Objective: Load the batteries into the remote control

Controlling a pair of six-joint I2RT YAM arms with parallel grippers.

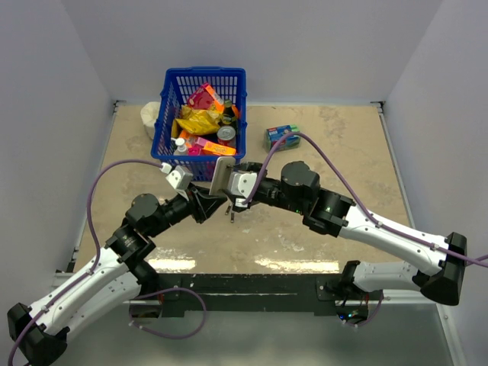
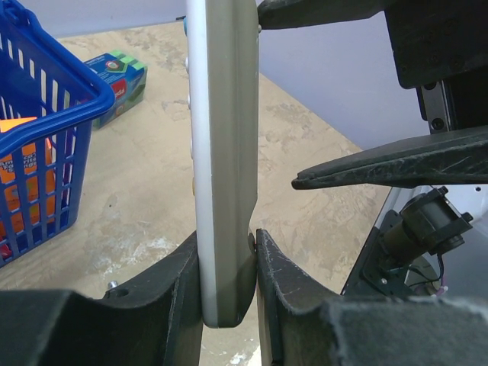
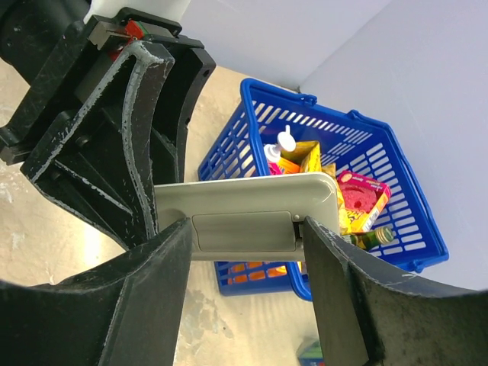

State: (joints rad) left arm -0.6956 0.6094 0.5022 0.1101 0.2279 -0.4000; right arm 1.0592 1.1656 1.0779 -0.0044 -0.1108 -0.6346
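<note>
My left gripper is shut on the lower end of the remote control, a slim grey bar held upright above the table. In the right wrist view the remote's plain back faces me, with its small cover closed. My right gripper is open, its two fingertips standing at either end of that cover. Its lower finger stays a little off the remote. Two small dark cylinders on the table under the grippers are most likely the batteries.
A blue basket full of packets and bottles stands just behind the grippers. A blue-green box lies to its right, and a white lump to its left. White walls enclose the table on three sides.
</note>
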